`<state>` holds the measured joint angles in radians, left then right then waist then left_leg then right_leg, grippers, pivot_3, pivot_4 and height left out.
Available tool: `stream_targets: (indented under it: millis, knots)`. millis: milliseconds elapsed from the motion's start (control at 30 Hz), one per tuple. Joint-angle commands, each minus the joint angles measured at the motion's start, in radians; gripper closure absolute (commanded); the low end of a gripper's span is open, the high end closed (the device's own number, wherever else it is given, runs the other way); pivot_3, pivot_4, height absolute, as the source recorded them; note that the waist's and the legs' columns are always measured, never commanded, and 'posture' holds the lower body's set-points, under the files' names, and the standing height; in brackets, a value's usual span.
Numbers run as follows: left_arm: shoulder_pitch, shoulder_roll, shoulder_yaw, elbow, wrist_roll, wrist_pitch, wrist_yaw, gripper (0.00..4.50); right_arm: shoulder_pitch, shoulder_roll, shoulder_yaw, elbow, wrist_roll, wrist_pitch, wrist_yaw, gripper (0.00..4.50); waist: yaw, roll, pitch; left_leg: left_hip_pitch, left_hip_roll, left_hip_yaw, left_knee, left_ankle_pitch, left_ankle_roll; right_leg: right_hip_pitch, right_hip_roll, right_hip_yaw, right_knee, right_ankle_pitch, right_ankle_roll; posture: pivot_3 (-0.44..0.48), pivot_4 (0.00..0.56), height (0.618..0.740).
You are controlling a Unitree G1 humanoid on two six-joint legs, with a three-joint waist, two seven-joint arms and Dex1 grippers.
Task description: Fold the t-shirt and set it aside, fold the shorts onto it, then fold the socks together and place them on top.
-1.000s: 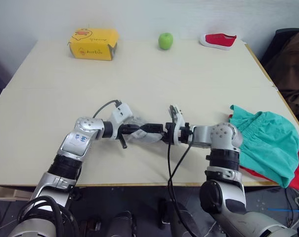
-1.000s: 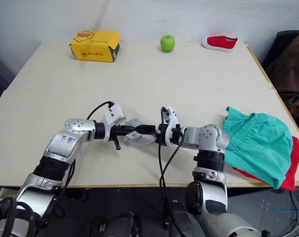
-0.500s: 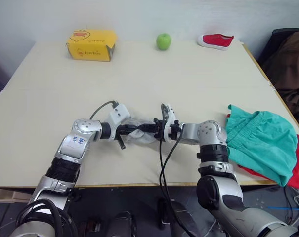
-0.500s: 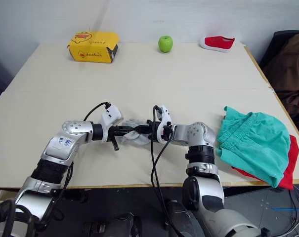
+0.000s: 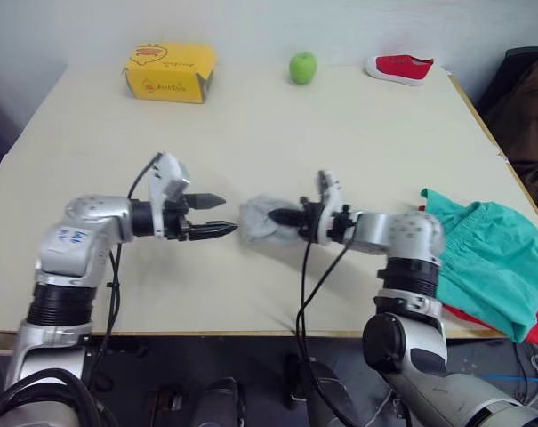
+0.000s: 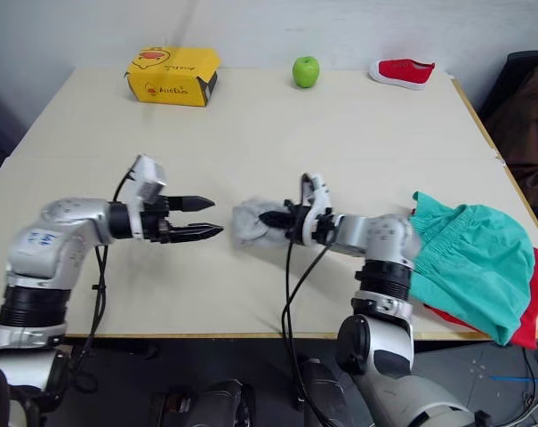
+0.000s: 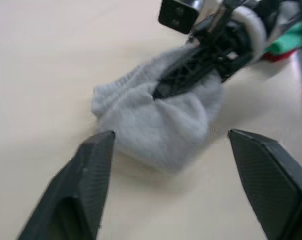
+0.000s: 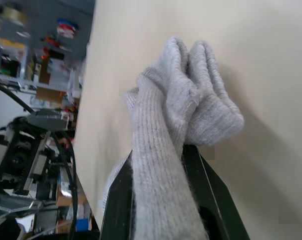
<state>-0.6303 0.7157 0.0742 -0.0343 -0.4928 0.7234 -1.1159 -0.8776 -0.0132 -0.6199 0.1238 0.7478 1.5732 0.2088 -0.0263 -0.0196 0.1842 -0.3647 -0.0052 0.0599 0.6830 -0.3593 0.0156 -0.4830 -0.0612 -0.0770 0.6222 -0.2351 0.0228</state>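
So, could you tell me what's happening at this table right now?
The robot is finishing a laundry fold. Its right end effector is shut on the grey socks, bundled just above the table. The left end effector hangs open beside them, touching nothing. The shorts lie on the t-shirt at the table's right edge, so the socks are not yet on the pile.

- The left arm reaches in from the counter's near left, elbow bent, forearm running level and parallel to the near edge.
- The left hand (image 6: 190,218) points toward the counter's middle, its two black fingers spread apart and holding nothing.
- The right arm comes up at the near right, forearm turned inward to face the other.
- The right hand (image 6: 270,219) is clamped on the socks (image 6: 251,223), fingers pinched into the grey fabric.
- The two hands sit near each other, apart.
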Motion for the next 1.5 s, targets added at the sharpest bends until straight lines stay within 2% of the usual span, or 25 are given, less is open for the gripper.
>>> stream_targets:
  millis: [33,100,200,333,400,467,533,567,633,767,900,1033,1100,1167,1267,1367,1433,1500]
  knots:
    - [-0.027,0.009,0.006,-0.048,-0.069,-0.002,-0.063,0.0,0.021,-0.07,-0.101,-0.175,0.237,0.041,-0.094,4.48,0.001,0.0,0.0,-0.001,0.0,0.0,0.0,0.0,0.0,0.0,0.0,0.0,-0.001,0.0,0.0,0.0,0.15,0.74]
    - [-0.044,-0.01,-0.001,-0.053,-0.087,-0.008,-0.066,0.0,0.054,-0.148,-0.146,-0.234,0.404,0.041,-0.175,4.48,0.004,0.0,0.0,-0.001,0.0,0.0,0.001,0.0,0.001,0.001,0.0,0.0,-0.002,0.0,0.001,0.0,0.15,0.74]
    - [-0.07,-0.075,-0.027,-0.064,-0.102,-0.033,-0.053,0.0,0.156,-0.372,-0.248,-0.281,0.665,0.041,-0.298,4.48,0.02,0.001,0.001,-0.001,-0.001,-0.001,0.001,0.0,0.002,0.002,0.0,0.0,-0.003,0.001,0.002,0.0,0.15,0.74]
    - [-0.078,-0.113,-0.056,-0.064,-0.101,-0.06,-0.065,0.0,0.455,-0.665,-0.251,-0.276,1.128,-0.216,-0.556,4.48,0.03,0.001,0.001,-0.001,-0.001,0.0,0.0,0.0,0.003,0.003,0.0,-0.001,-0.005,0.001,0.002,0.0,0.15,0.74]
    - [-0.081,-0.115,-0.067,-0.06,-0.119,-0.047,-0.09,0.0,0.612,-0.755,-0.305,-0.294,1.214,-0.3,-0.594,4.48,0.027,0.0,0.001,0.0,-0.001,0.001,0.0,0.0,0.003,0.004,0.001,0.0,-0.005,0.001,0.002,0.0,0.15,0.74]
    - [-0.086,-0.108,-0.068,-0.059,-0.162,0.0,-0.121,0.0,0.745,-0.792,-0.382,-0.284,1.224,-0.355,-0.592,4.48,0.023,0.0,0.001,0.0,-0.001,0.004,0.0,0.0,0.003,0.007,0.003,0.002,-0.005,0.001,0.003,0.0,0.15,0.74]
    - [-0.093,-0.097,-0.067,-0.059,-0.191,0.031,-0.143,0.0,0.869,-0.808,-0.428,-0.26,1.224,-0.385,-0.58,4.48,0.022,0.0,0.002,0.007,0.0,0.006,-0.001,0.0,0.005,0.014,0.005,0.005,-0.011,0.002,0.004,0.0,0.15,0.74]
    - [-0.096,-0.093,-0.067,-0.058,-0.199,0.04,-0.15,0.0,0.914,-0.814,-0.437,-0.253,1.224,-0.395,-0.571,4.48,0.021,0.0,0.002,0.013,0.002,0.005,-0.002,-0.003,0.01,0.024,0.008,0.006,-0.017,0.001,0.007,0.0,0.15,0.74]
    - [-0.108,-0.088,-0.065,-0.054,-0.21,0.05,-0.154,0.0,0.979,-0.818,-0.437,-0.181,1.205,-0.43,-0.536,4.48,0.023,0.0,0.002,0.015,0.005,0.004,-0.002,-0.004,0.011,0.029,0.013,0.01,-0.024,0.0,0.013,0.0,0.15,0.74]
    - [-0.134,-0.098,-0.075,-0.035,-0.197,0.038,-0.145,0.0,0.915,-0.832,-0.331,0.002,1.058,-0.5,-0.399,4.48,0.02,0.0,0.002,0.015,0.006,0.006,-0.002,-0.004,0.012,0.03,0.016,0.013,-0.027,0.003,0.015,0.0,0.15,0.74]
    - [-0.151,-0.109,-0.085,-0.031,-0.189,0.034,-0.136,0.0,0.819,-0.841,-0.216,0.169,0.855,-0.554,-0.256,4.48,0.023,0.001,0.002,0.015,0.006,0.008,-0.002,-0.002,0.006,0.03,0.017,0.015,-0.027,0.005,0.011,0.0,0.15,0.74]
    - [-0.155,-0.101,-0.081,-0.027,-0.2,0.054,-0.131,0.0,0.79,-0.882,-0.132,0.243,0.677,-0.56,-0.118,4.48,0.028,0.001,0.002,0.012,0.005,0.008,-0.001,-0.003,0.005,0.022,0.015,0.015,-0.017,0.006,0.01,0.0,0.15,0.74]
    - [-0.153,-0.089,-0.071,-0.025,-0.21,0.077,-0.129,0.0,0.816,-0.917,-0.111,0.219,0.599,-0.562,-0.034,3.76,0.029,0.001,0.002,0.012,0.005,0.008,0.0,-0.002,0.005,0.021,0.015,0.015,-0.017,0.006,0.01,0.0,0.15,0.74]
    - [-0.147,-0.074,-0.061,-0.022,-0.216,0.095,-0.131,0.0,0.855,-0.953,-0.116,0.183,0.536,-0.565,0.04,3.26,0.031,0.001,0.002,0.012,0.005,0.008,0.0,-0.003,0.005,0.021,0.014,0.015,-0.018,0.006,0.01,0.0,0.15,0.74]
    - [-0.135,-0.048,-0.043,-0.017,-0.221,0.108,-0.133,0.0,0.952,-1.03,-0.156,0.12,0.437,-0.576,0.174,2.1,0.032,0.001,0.002,0.012,0.004,0.008,0.0,-0.003,0.005,0.022,0.014,0.015,-0.021,0.006,0.011,0.0,0.15,0.74]
    - [-0.127,-0.031,-0.017,-0.015,-0.236,0.127,-0.128,0.0,1.041,-1.097,-0.206,0.09,0.344,-0.598,0.292,1.35,0.035,0.003,0.002,0.012,0.003,0.009,0.0,-0.003,0.005,0.022,0.014,0.016,-0.02,0.006,0.011,0.0,0.15,0.74]
    - [-0.13,-0.009,0.027,-0.004,-0.273,0.169,-0.12,0.0,1.15,-1.16,-0.278,0.064,0.257,-0.626,0.453,0.66,0.037,0.003,0.002,0.012,0.003,0.009,0.0,-0.003,0.005,0.022,0.014,0.016,-0.02,0.005,0.011,0.0,0.15,0.74]
    - [-0.132,0.027,0.063,0.005,-0.288,0.193,-0.115,0.0,1.283,-1.223,-0.385,0.035,0.146,-0.692,0.684,0.01,0.038,0.003,0.003,0.012,0.004,0.009,-0.001,-0.003,0.005,0.022,0.015,0.017,-0.02,0.005,0.012,0.0,0.15,0.74]
